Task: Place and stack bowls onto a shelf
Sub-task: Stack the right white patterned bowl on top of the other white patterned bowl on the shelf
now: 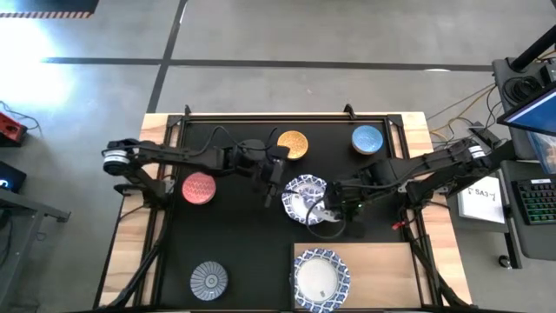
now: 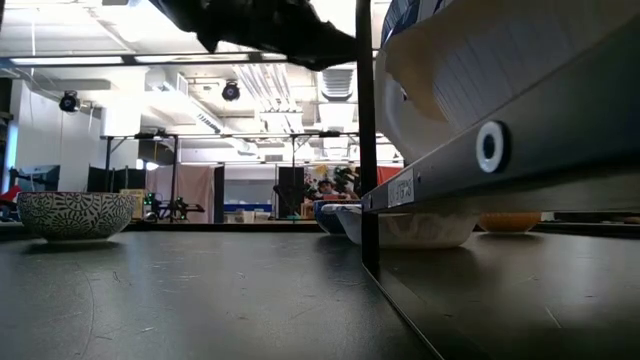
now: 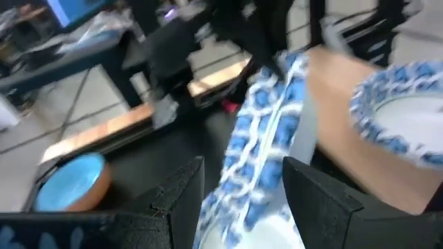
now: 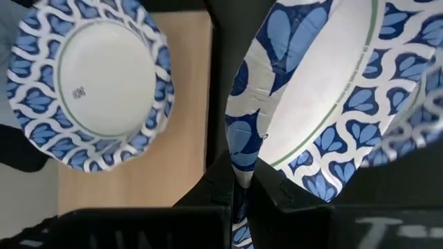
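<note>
mat centre: both grippers, left gripper and right gripper, are crowding the blue-patterned bowl, blocking passage there.
shelf: a blue-rimmed bowl is occupying one end; the rest is lying bare.
mat front: only the grey striped bowl is standing there, with bare mat lying between it and the shelf.
</note>
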